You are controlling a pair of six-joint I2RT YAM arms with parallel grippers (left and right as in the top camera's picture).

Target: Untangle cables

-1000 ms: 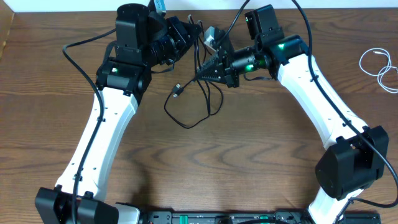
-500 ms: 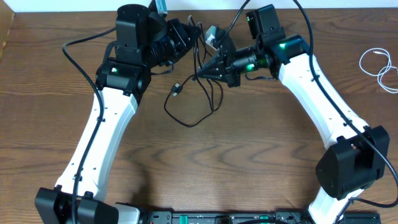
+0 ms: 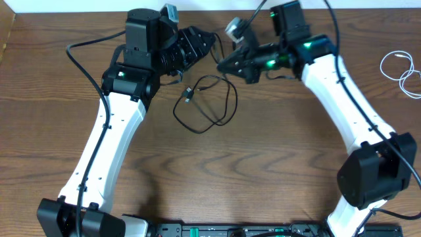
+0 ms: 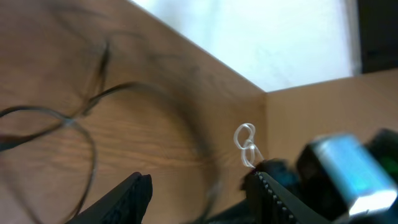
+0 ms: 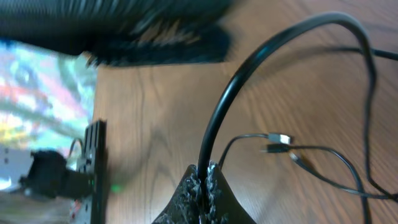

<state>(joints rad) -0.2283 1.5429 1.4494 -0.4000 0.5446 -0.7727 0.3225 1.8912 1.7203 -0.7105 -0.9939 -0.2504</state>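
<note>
Right claw [image 5: 204, 177] is pinched tight on one of two black cables [image 5: 214, 134], and the rest of it lies in loose loops on the desk [image 3: 276, 164] between the arms. Left claw [image 4: 198, 185] gapes wide, nothing in it. White cable [image 3: 402, 78] sits coiled way off at the desk's right edge.

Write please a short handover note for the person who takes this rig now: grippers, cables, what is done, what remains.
Left gripper: open, empty.
Right gripper: shut on one black cable.
Black cables: two of them lie looped mid-table, crossing each other.
White cable: apart from them, coiled at the right edge.
Not done yet: the two black cables are still tangled.
Left: open out the black loops and lay the cables straight.
</note>
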